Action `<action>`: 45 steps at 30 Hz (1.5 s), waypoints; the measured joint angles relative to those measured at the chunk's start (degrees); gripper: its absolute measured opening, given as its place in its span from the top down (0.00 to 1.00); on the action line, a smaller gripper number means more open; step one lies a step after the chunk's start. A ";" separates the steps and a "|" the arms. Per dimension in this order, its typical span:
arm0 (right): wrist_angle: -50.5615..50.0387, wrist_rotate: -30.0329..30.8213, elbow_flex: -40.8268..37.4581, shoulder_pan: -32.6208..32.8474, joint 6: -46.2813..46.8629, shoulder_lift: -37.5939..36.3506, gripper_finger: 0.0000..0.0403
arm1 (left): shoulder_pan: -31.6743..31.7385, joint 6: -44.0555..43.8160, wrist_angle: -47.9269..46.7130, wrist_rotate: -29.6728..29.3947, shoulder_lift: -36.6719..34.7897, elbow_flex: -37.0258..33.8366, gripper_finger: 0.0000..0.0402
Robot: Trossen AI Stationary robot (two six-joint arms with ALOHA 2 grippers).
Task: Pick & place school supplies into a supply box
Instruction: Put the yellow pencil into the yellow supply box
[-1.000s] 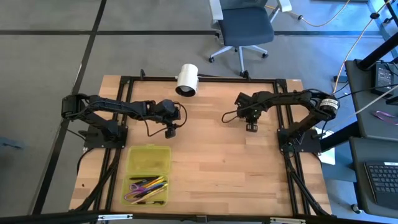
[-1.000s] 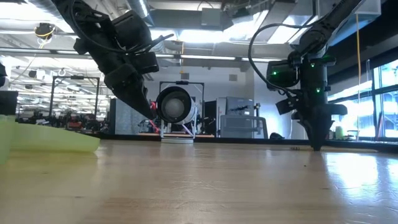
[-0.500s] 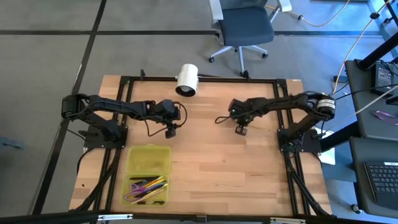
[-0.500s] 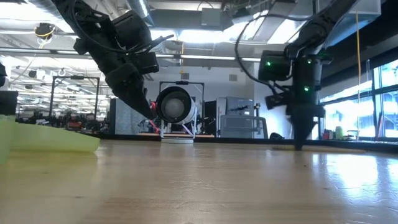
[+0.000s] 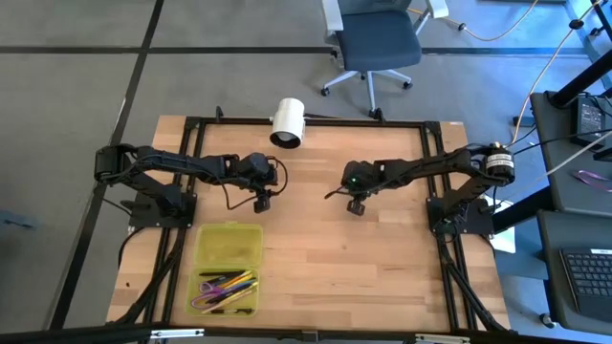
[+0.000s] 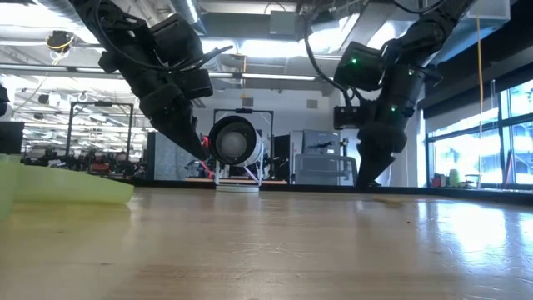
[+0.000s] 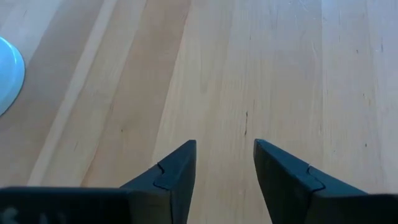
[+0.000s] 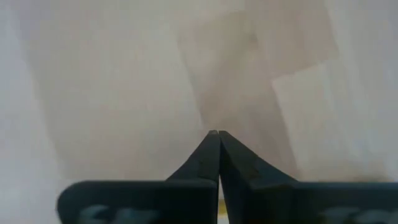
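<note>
Lying long-ways in the supply box [image 5: 228,269] at the bench's [image 5: 325,268] near-left corner, the school supplies [image 5: 228,285] sit nearer the left pincer [image 5: 261,204], half open, empty. Right pincer [image 5: 355,207] is pinched closed, empty.

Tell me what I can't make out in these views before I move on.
- Supply box contents: high view, too small to count the pens or pick out scissors.
- Supply box interior: low view, cut off by the frame edge; its wall hides the inside.
- Table under the right gripper: right wrist view, blurred.
</note>
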 joint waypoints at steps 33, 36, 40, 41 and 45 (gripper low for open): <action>7.39 0.06 -9.77 1.71 -12.37 -23.11 0.88 | -0.39 3.73 35.83 14.72 18.36 0.00 0.75; 16.03 -2.57 -16.58 1.59 -12.39 -32.47 0.88 | -0.39 3.28 42.34 17.70 20.75 0.00 0.76; 24.65 -1.94 -25.01 1.59 -14.96 -41.34 0.88 | -0.52 1.35 50.91 20.02 23.17 0.00 0.76; 26.38 -1.07 -26.38 1.62 -16.27 -42.97 0.88 | -0.64 1.28 52.43 19.96 23.42 0.00 0.76; 29.56 0.29 -28.76 1.57 -15.52 -47.29 0.88 | -1.20 1.65 54.01 19.27 23.45 0.49 0.76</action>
